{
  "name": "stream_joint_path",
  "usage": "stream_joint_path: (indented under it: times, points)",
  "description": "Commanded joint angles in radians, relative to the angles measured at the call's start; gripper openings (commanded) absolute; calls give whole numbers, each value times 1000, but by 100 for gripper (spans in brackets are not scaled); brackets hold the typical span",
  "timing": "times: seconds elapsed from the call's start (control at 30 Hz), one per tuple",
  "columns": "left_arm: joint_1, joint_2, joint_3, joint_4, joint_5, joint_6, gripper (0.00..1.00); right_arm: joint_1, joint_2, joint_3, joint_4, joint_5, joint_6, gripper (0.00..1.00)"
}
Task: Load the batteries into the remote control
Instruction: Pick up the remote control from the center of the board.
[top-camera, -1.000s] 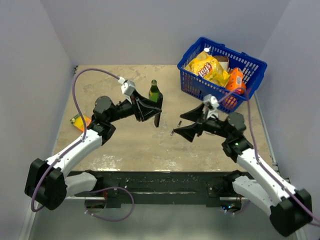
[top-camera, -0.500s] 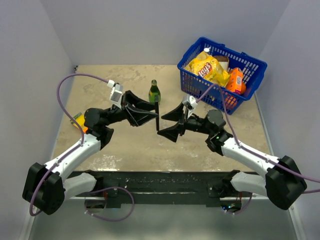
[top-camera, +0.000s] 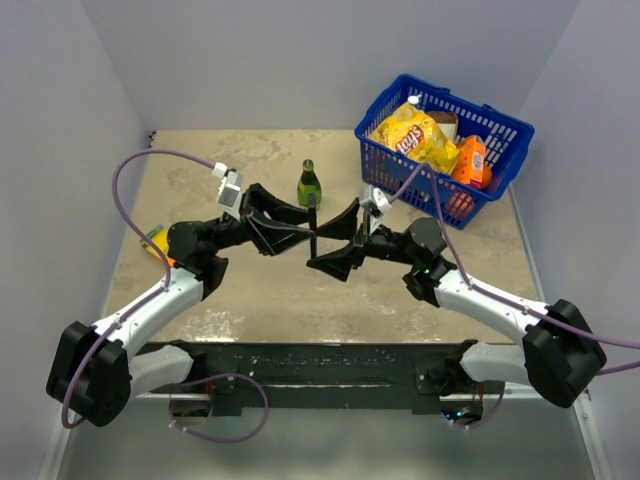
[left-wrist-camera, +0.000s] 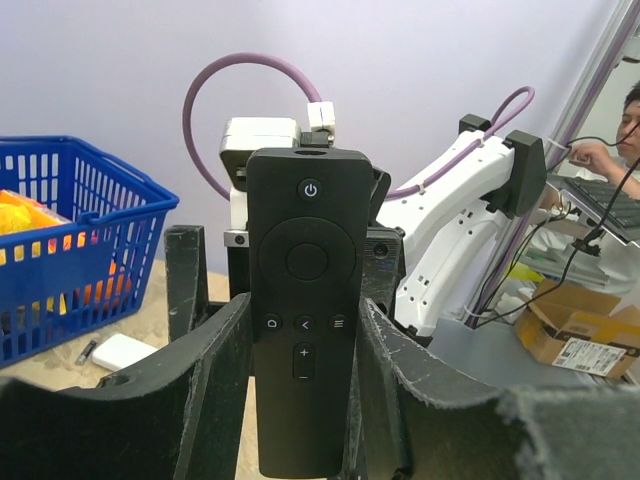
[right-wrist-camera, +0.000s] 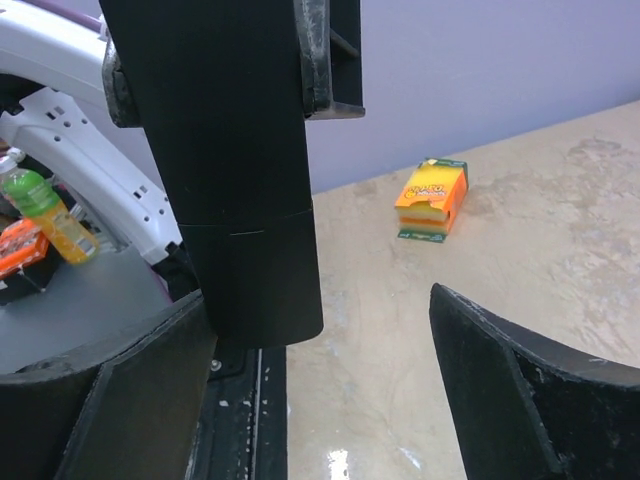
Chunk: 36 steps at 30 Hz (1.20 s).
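The remote control (left-wrist-camera: 305, 330) is a slim black bar held upright above the table, its buttons facing the left wrist camera. My left gripper (left-wrist-camera: 303, 305) is shut on its lower half, one finger on each long side. In the top view the remote control (top-camera: 314, 232) hangs between both arms, just in front of the green bottle. My right gripper (right-wrist-camera: 318, 295) stands open around the remote's plain back (right-wrist-camera: 245, 200), which sits close to its left finger (right-wrist-camera: 130, 390), with a wide gap to the other. I cannot make out the batteries with certainty; a tiny silvery stick (left-wrist-camera: 87, 351) lies on the table.
A blue basket (top-camera: 395, 172) full of snack packs stands at the back right. A green bottle (top-camera: 309, 185) stands just behind the remote. A flat white device (left-wrist-camera: 120, 350) lies near the basket. An orange and yellow box (top-camera: 160, 242) lies at the left edge.
My right gripper has swung left from the table's middle and now brackets the remote, its jaws slightly narrower. The left arm has shifted the remote a little, still gripping it.
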Motion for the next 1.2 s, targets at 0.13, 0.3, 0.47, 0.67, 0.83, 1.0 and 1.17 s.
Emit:
stream_joint_path:
  times: [0.13,0.3,0.47,0.67,0.83,1.0,1.17]
  points:
    - [1,6,-4,81,5,-13,20,14,20,70,83,-27,7,64]
    - [1,3,-6,22,-9,20,24,16,14,74,34,-21,-29,17]
    - [1,-9,17,-139,-55,79,48,16,-19,88,-118,31,-106,0]
    - [1,-95,94,-576,-263,273,79,19,-37,157,-400,156,-237,0]
    - [1,-179,162,-846,-482,376,92,68,-17,214,-589,382,-338,0]
    - [-1,-192,223,-1018,-581,378,93,193,50,286,-684,646,-396,0]
    - [-1,-186,249,-1118,-705,383,93,252,99,318,-680,780,-386,0]
